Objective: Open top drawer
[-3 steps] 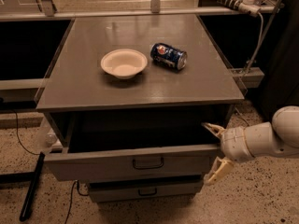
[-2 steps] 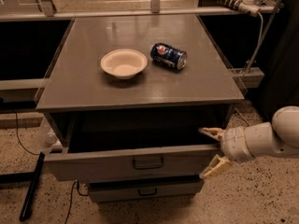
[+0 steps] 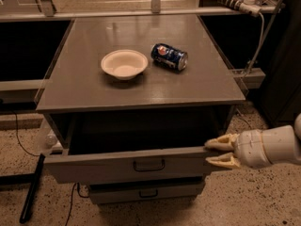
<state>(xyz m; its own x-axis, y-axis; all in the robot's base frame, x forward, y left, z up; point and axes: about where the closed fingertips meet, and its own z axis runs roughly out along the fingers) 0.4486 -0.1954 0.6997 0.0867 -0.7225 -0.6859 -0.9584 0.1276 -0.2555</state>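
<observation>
The top drawer [image 3: 117,166] of the grey cabinet stands pulled out, its dark deep inside showing under the cabinet top. Its small black bar handle [image 3: 148,165] sits in the middle of the front panel. My gripper [image 3: 214,152] is at the right end of that front panel, pointing left, level with the panel's top edge. Its two pale fingers [image 3: 222,142] stand a small gap apart, one above the other, with the panel's top right corner behind them. I cannot tell whether they touch the panel. They are well to the right of the handle.
A white bowl [image 3: 124,64] and a blue soda can [image 3: 169,56] lying on its side rest on the cabinet top [image 3: 84,88]. A narrower lower drawer [image 3: 141,192] shows below, slightly out. A black bar [image 3: 30,192] leans on the speckled floor at left. Cables hang at right.
The two fingers have drawn closer together, from spread wide to a small gap. The gripper has stayed at the right end of the drawer front. The drawer has not visibly moved.
</observation>
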